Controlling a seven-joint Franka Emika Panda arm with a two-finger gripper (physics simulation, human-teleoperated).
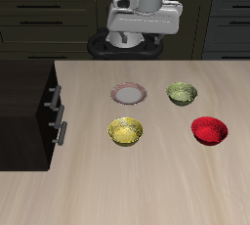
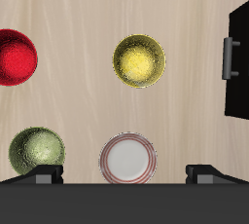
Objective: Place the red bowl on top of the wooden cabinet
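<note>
The red bowl (image 1: 209, 130) sits upright on the light wood tabletop, near the table's side edge away from the cabinet; the wrist view also shows the red bowl (image 2: 15, 57). The wooden cabinet (image 1: 24, 112) is a dark box with three silver handles, standing at the opposite side of the table, and only an edge of the cabinet (image 2: 238, 62) shows in the wrist view. My gripper (image 1: 137, 35) hangs high over the back of the table, far from the bowl. In the wrist view the gripper (image 2: 124, 174) has its fingertips (image 2: 44, 174) wide apart with nothing between them.
A yellow bowl (image 1: 125, 130) stands between the cabinet and the red bowl. An olive-green bowl (image 1: 182, 93) and a small white plate (image 1: 130, 94) lie farther back, below the gripper. Dark kitchen cupboards (image 1: 39, 19) run behind the table.
</note>
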